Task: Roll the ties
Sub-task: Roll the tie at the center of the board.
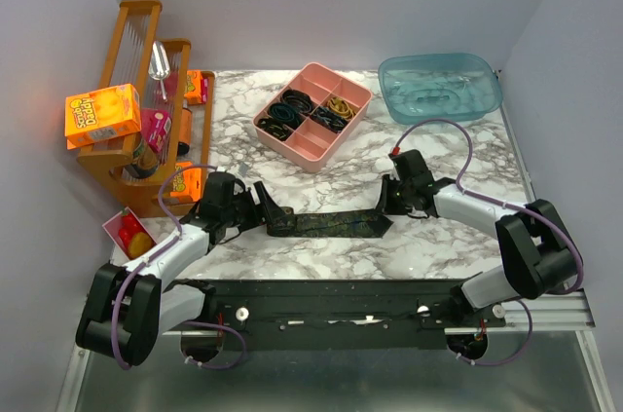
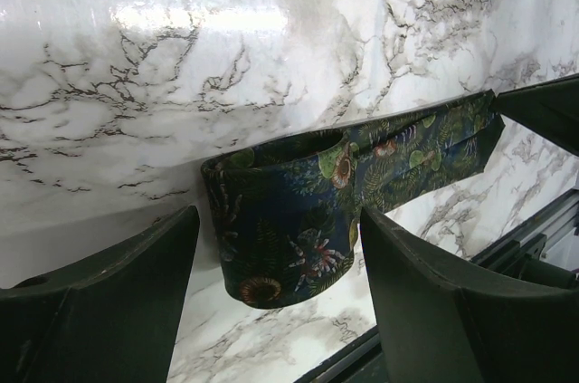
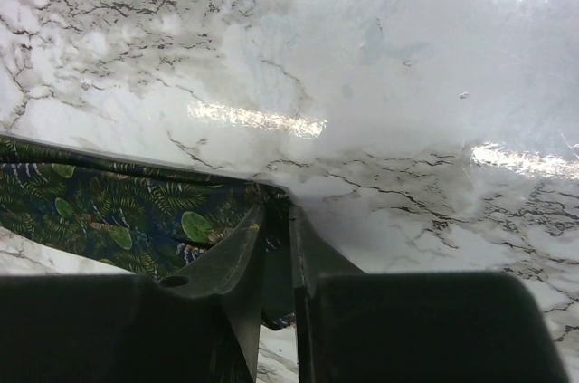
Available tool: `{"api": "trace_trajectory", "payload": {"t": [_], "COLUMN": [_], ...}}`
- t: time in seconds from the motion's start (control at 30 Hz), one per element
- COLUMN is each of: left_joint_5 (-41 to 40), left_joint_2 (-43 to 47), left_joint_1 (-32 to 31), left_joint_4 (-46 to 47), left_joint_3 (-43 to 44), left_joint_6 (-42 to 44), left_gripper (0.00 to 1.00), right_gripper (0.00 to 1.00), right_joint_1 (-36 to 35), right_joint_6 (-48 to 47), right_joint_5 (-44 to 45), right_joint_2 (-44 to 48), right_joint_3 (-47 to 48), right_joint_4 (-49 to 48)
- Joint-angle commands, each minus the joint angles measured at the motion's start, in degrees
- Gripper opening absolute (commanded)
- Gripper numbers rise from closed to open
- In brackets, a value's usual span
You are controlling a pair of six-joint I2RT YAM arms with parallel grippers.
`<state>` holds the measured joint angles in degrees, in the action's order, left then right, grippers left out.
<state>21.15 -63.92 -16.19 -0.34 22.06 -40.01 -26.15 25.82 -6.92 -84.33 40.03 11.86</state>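
Right end effector point(image 3: 279, 220): closing on the tie's point(image 3: 109, 220) right tip.
Left end effector point(image 2: 276, 229): fingers apart, straddling the tie's curled left end.

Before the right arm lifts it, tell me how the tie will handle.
Probably floppy: the tie lies flat, its left end curled in a soft loop. Likely thin and light: the right jaws nearly meet around it. It may slide on the glossy table.

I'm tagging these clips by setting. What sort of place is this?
Probably a robot lab test cell: plain grey enclosure walls, a marble-patterned tabletop, and staged props like the pink plastic compartment tray.
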Motion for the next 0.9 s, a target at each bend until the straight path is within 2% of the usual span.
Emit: {"api": "trace_trajectory", "payload": {"t": [0.0,0.1,0.33,0.7,0.87], "left_joint_5": [-1.1,-1.0,-1.7,-2.5,-2.4], "left_joint_2": [0.6,0.6,0.3,-1.3,-2.1], "left_joint_1": [0.4,0.4,0.4,0.4,0.4], "left_joint_4": [-1.5,-1.6,-3.0,-3.4,-3.3], "left_joint_3": [1.3,1.5,2.5,3.5,4.0], "left_joint_6": [1.2,1.0,1.7,2.4,2.6], "left_gripper": [0.82,0.82,0.82,0.82,0.82], "right_gripper": [0.19,0.13,0.08,0.07,0.07], "right_joint_1": [0.0,0.0,0.0,0.0,0.0], "right_joint_6": [-0.2,-0.5,-2.1,-2.3,-2.5], "right_joint_5": [-0.6,-1.1,-3.2,-8.5,-7.1], "right_joint_2": [2.7,3.8,7.1,13.0,11.6], "right_joint_3": [0.2,0.7,1.4,-2.0,-4.2], "right_joint_4": [-0.3,0.7,2.9,7.8,7.8]}}
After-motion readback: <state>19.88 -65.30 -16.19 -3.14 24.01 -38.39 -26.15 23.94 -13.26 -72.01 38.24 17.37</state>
